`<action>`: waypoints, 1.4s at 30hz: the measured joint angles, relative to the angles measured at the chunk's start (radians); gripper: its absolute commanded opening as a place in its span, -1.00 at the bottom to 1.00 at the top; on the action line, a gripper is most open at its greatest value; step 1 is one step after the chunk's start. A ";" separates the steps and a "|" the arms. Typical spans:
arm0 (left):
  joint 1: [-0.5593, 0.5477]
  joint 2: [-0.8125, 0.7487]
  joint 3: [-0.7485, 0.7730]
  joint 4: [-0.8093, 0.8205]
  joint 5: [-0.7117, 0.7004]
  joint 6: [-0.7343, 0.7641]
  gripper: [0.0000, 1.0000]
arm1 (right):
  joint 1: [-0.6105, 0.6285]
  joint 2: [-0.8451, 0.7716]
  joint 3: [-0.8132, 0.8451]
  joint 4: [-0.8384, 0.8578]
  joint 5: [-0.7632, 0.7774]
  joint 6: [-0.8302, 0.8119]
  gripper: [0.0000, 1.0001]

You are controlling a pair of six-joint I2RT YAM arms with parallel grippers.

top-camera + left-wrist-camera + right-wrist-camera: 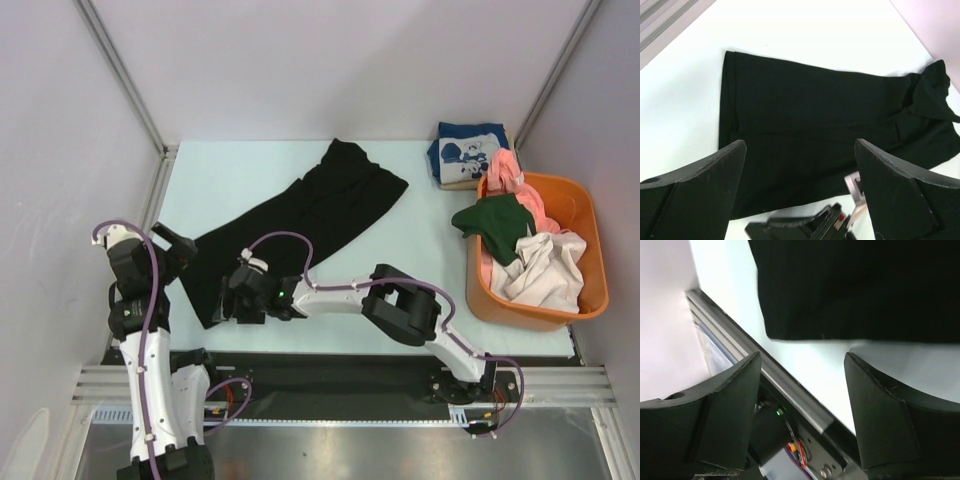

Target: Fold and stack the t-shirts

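Black t-shirt [300, 225], soft matte knit, bunched into long limp strip. Lay diagonally across pale table [240, 170], hem near-left, crumpled end far-right. Ended just ahead of right gripper [228, 300], fingers spread, nothing pinched. Flanked on left edge by left gripper [178, 240], jaws wide, empty; judged right arm nearer hem.

The large black cloth t-shirt [300, 225] is plain, with no print showing. The folded navy cloth t-shirt [467, 152] bears a white cartoon print. The orange plastic basket [572, 205] contains a pink cloth tee [508, 172], a dark green cloth tee [497, 225] and an off-white cloth tee [540, 272].
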 measured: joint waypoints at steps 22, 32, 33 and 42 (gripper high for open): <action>-0.008 -0.008 -0.004 0.000 -0.011 0.000 0.93 | -0.058 0.069 0.062 -0.013 0.025 0.046 -0.97; -0.009 -0.006 -0.005 0.002 -0.008 0.008 0.92 | -0.026 -0.169 -0.315 0.047 0.088 0.032 -1.00; -0.009 -0.008 -0.007 0.005 0.000 0.008 0.92 | -0.023 -0.222 -0.385 0.047 0.101 0.028 -1.00; -0.032 -0.022 -0.047 0.001 0.133 0.003 0.87 | -0.001 -0.787 -0.984 -0.110 0.264 0.143 -1.00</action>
